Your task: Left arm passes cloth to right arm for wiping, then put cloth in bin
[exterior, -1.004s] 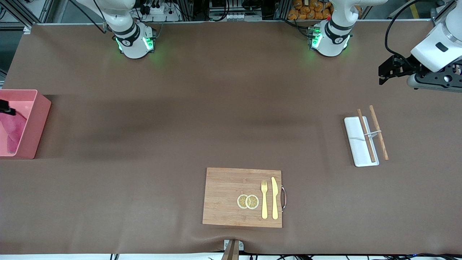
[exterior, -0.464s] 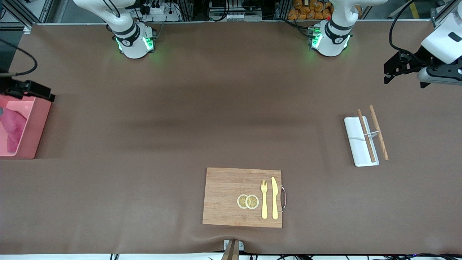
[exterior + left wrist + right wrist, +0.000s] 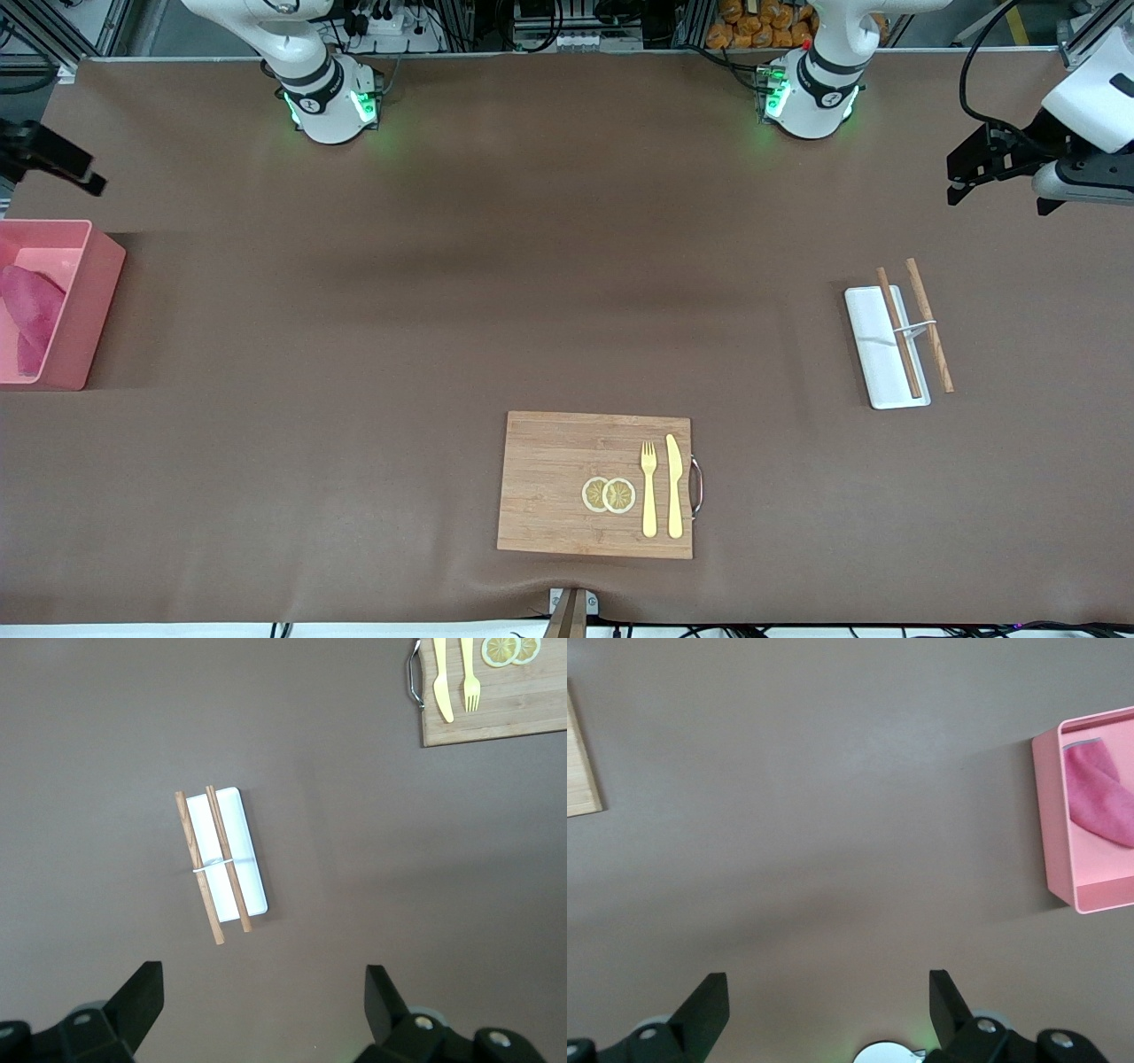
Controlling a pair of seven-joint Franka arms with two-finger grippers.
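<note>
The magenta-red cloth [image 3: 31,315] lies crumpled inside the pink bin [image 3: 89,306] at the right arm's end of the table; both also show in the right wrist view, the cloth [image 3: 1101,797] in the bin [image 3: 1056,828]. My right gripper [image 3: 55,159] is open and empty, raised over the table edge above the bin; its fingers [image 3: 704,1005] stand wide apart. My left gripper [image 3: 979,164] is open and empty, raised over the left arm's end of the table; its fingers [image 3: 142,997] are spread wide.
A white tray [image 3: 873,354] with two wooden chopsticks [image 3: 930,323] lies below the left gripper. A wooden cutting board [image 3: 549,483] with a yellow fork [image 3: 648,492], knife [image 3: 674,487] and two lemon slices [image 3: 609,494] sits near the front edge.
My right gripper has risen out of the bin and drawn away toward its base, leaving the cloth in the bin. My left gripper has lifted and pulled slightly toward its end of the table.
</note>
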